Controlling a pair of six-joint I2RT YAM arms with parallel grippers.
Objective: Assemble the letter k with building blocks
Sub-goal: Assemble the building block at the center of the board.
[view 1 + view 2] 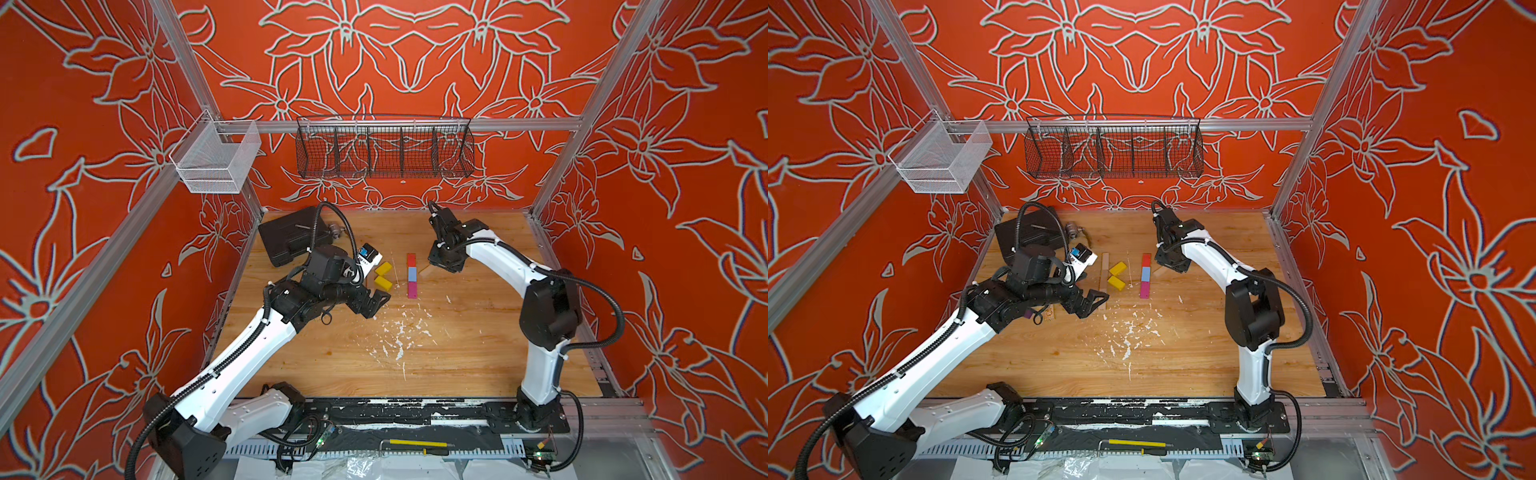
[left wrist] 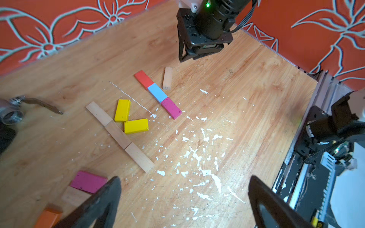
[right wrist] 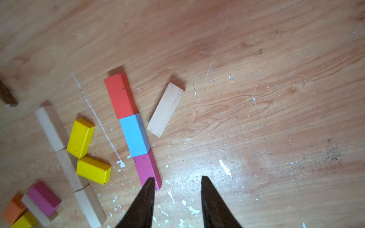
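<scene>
Fingers (image 2: 102, 201) of left gripper (image 2: 184, 177) spread wide, empty; right gripper (image 3: 178, 177) narrow, apparently empty, near magenta block (image 3: 146, 167).

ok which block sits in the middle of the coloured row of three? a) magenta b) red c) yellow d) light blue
d: the light blue block lies end to end between the red block and the magenta block.

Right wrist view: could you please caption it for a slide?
Right gripper, open, above a red, blue and magenta block column, with a pale wooden block angled beside it.
</scene>
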